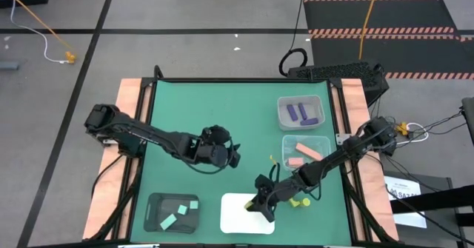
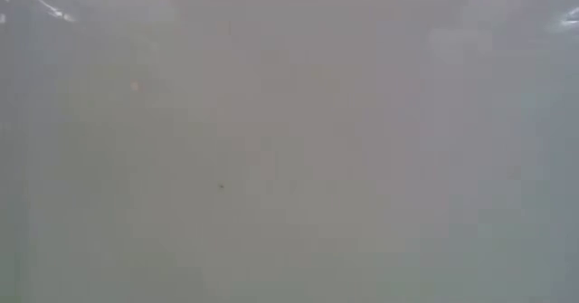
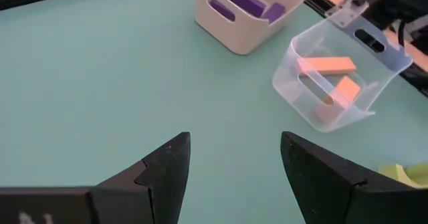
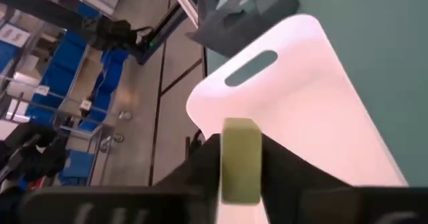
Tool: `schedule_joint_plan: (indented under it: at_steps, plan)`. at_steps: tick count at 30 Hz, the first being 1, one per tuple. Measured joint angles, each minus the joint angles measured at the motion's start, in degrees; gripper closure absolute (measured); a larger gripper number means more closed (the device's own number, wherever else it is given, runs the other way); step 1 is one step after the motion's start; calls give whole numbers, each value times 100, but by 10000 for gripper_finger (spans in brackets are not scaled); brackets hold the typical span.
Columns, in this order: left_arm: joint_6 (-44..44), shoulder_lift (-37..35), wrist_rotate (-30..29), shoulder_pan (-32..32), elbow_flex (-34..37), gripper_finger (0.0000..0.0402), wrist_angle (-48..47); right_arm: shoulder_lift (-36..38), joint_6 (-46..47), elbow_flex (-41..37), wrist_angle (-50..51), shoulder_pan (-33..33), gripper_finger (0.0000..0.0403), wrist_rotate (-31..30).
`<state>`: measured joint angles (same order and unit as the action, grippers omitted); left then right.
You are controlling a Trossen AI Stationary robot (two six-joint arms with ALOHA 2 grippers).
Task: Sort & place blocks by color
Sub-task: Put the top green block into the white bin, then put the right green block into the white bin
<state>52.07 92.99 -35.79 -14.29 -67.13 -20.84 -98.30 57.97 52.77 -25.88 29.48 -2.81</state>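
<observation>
Right gripper (image 4: 239, 167) clamps yellow block (image 4: 240, 158) over white tray (image 4: 314, 97)

Pale blank surface (image 2: 289, 158) fills nearly whole low view; thin strip of dark and yellowish shapes along top edge.

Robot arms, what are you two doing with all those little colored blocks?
They are sorting blocks by color into trays. The right gripper holds a yellow block over the white tray. The left gripper hovers open over the green table. Purple blocks sit in one tray, salmon blocks in the clear tray, mint blocks in the black tray. More yellow pieces wait nearby.
</observation>
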Motion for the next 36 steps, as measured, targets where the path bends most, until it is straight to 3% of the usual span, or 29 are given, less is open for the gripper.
schedule_joint_plan:
  at_steps: [5,9,12,18,22,25,32,36]
  plan:
    - [-76,0,0,-115,0,169,-57,0,48,0,-48,37,222,-164]
    - [-73,0,-2,-197,0,169,-84,5,316,0,-186,32,177,-163]
    - [-77,0,-2,-262,0,169,-132,101,521,0,-305,32,173,206]
    - [-33,0,-4,-382,-1,169,-413,561,1126,0,82,279,195,1565]
    - [-28,0,-7,-410,-2,169,-441,1073,1484,0,915,679,203,1805]
    - [-38,0,-26,-410,-1,169,-441,1518,1555,0,1892,925,207,1499]
    - [41,0,-70,-349,-2,169,-444,2525,1351,0,4128,1265,229,-405]
    - [40,0,-70,-295,-2,170,-448,2740,1351,-2,5195,1325,243,-599]
